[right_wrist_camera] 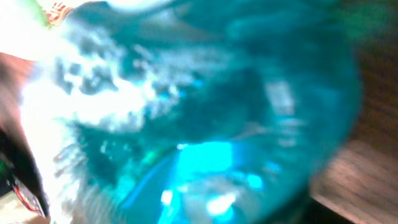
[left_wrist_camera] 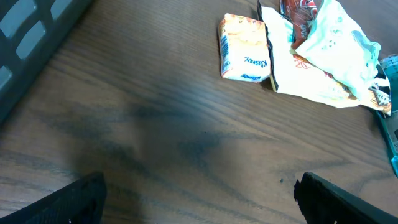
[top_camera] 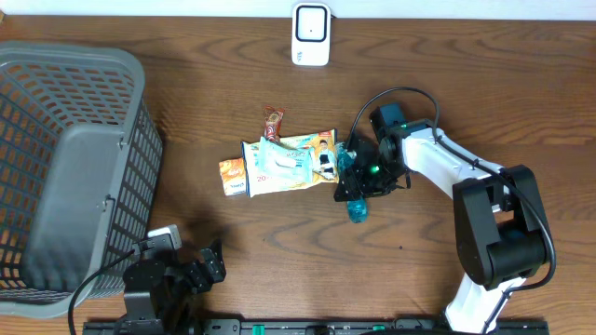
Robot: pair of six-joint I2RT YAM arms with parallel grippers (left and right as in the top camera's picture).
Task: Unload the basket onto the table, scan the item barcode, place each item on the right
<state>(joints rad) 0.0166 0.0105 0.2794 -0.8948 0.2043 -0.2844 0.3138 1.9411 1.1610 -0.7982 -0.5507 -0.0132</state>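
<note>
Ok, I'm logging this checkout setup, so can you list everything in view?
basket: one, grey, left side of table
scanner: one, white, top centre
tissue pack: one, orange, left end of the pile
snack bag: one, cream and yellow, mid-table pile
wipes pack: one, pale green, on the snack bag
wrapper: one, red-brown, behind the pile
bottle: one, teal, right end of the pile
table: one, brown wood, under everything
left hand: one, black, open, front-left
right hand: one, black, over the bottle, grip unclear
</note>
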